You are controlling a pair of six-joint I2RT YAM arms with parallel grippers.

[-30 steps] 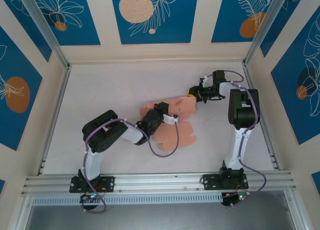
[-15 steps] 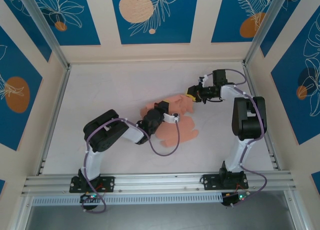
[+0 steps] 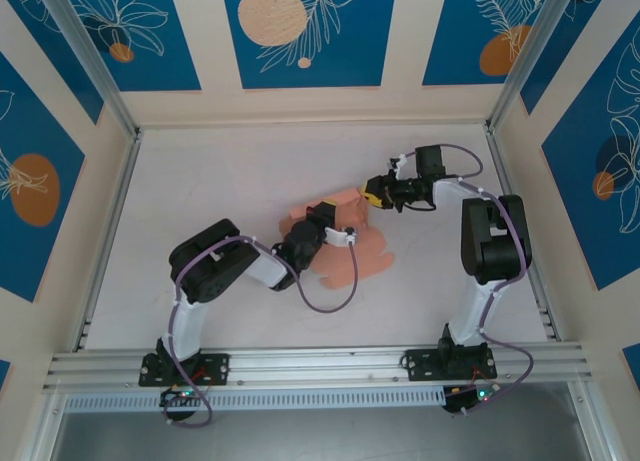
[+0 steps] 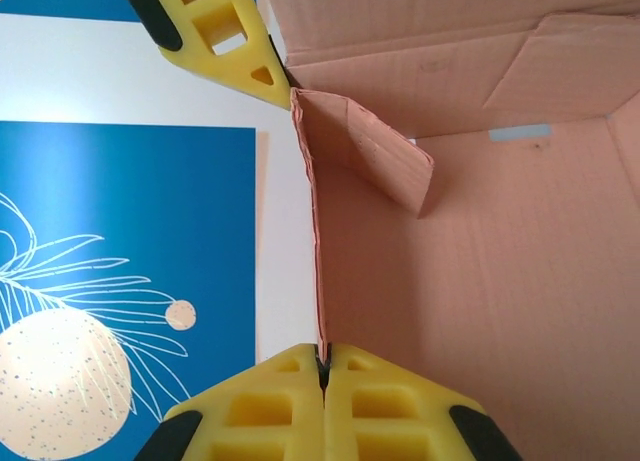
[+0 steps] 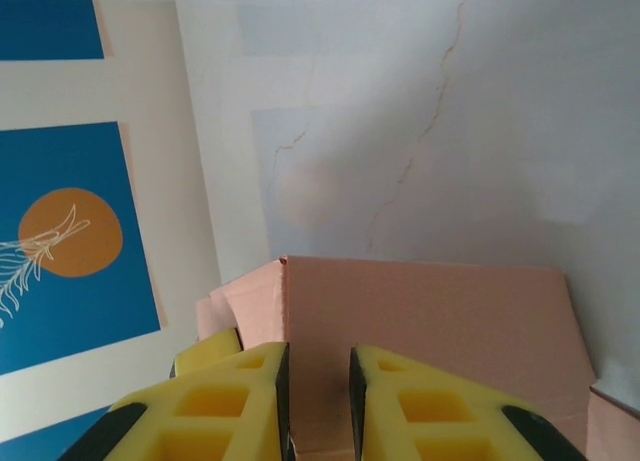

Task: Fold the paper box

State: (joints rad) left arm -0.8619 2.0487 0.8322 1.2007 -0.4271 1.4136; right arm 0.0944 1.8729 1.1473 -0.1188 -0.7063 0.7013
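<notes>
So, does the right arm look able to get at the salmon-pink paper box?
Likely yes: the right end effector is at a corner of the salmon-pink paper box, nothing between; the left end effector pinches another wall.

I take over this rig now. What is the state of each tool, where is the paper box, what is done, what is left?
Left tool: shut on an upright wall of the paper box.
Right tool: jaws slightly apart at the box's far edge; grip unclear.
Box: middle of the table, between both tools.
Done: one wall and a small flap stand up.
Left: near panels lie flat; box not closed.
</notes>
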